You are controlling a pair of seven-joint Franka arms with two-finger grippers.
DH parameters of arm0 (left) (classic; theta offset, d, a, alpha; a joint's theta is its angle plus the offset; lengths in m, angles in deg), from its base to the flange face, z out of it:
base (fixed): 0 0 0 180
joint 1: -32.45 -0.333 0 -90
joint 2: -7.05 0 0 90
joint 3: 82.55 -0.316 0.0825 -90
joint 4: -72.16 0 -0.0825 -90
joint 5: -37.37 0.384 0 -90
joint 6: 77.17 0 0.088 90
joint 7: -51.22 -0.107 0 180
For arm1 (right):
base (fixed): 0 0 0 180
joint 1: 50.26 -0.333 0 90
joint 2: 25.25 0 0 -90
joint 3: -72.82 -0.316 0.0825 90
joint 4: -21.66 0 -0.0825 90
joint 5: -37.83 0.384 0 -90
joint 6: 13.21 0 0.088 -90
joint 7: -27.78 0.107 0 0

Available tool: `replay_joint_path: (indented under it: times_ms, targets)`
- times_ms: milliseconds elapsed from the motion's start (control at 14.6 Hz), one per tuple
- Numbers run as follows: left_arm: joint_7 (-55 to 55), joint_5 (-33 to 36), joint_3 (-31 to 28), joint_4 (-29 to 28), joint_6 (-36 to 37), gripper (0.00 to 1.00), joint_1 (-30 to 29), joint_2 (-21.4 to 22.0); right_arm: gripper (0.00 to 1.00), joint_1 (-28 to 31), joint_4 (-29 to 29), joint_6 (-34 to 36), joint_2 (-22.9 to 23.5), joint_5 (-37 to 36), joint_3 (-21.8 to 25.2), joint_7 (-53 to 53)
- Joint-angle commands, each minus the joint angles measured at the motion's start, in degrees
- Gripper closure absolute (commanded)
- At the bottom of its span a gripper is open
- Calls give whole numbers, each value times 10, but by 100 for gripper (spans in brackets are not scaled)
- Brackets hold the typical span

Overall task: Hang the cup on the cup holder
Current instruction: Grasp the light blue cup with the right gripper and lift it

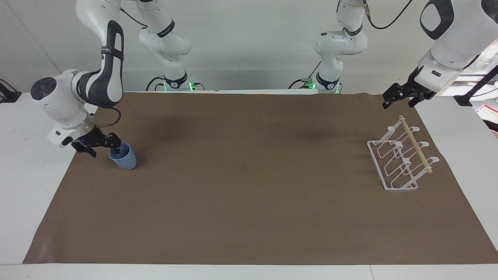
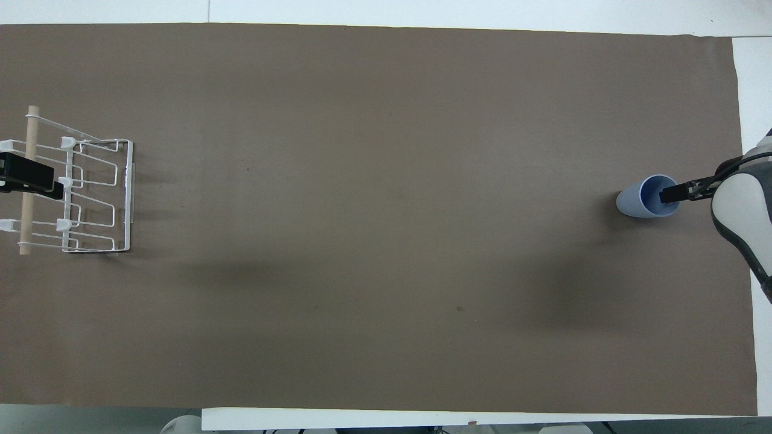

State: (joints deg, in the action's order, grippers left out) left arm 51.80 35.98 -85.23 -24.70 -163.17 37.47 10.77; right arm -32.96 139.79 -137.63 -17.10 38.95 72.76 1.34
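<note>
The light-blue cup (image 1: 125, 159) stands upright on the brown mat toward the right arm's end of the table; it also shows in the overhead view (image 2: 638, 204). My right gripper (image 1: 105, 151) is low at the cup's rim and open. One finger dips inside the cup's mouth and the other is outside its wall; it also shows in the overhead view (image 2: 674, 193). The white wire cup holder (image 1: 400, 161) with a wooden dowel stands toward the left arm's end, also in the overhead view (image 2: 90, 196). My left gripper (image 1: 397, 103) waits open in the air over the holder.
The brown mat (image 1: 249, 194) covers most of the white table (image 1: 23, 163). Only the cup and the cup holder stand on it.
</note>
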Motion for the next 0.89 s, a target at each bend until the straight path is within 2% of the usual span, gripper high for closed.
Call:
replay_joint_path:
  times_ms: [0, 137, 205, 411, 548, 753, 822]
  targets:
    - [-2, 10, 1, -21, 5, 0, 11, 16, 40, -1, 6, -25, 16, 13, 0, -14]
    - [19, 10, 2, -20, 17, 0, 12, 18, 89, -3, 4, -23, 16, 12, -1, -14]
    - [24, 10, 2, -20, 19, 0, 12, 19, 99, -6, 4, -21, 16, 12, -1, -15]
    - [31, 10, 1, -18, 10, 0, 11, 16, 100, -7, -10, 5, 17, 11, -2, -18]
    - [124, 10, 1, -19, 5, 0, 10, 16, 100, -8, -53, 56, 28, 8, -6, -49]
    - [262, 8, 3, -23, -6, 0, 31, 16, 100, -7, -135, 192, 26, 25, -19, -71]
    - [305, 3, 4, -24, -14, 0, 35, 17, 100, -6, -146, 238, 14, 67, -27, -78]
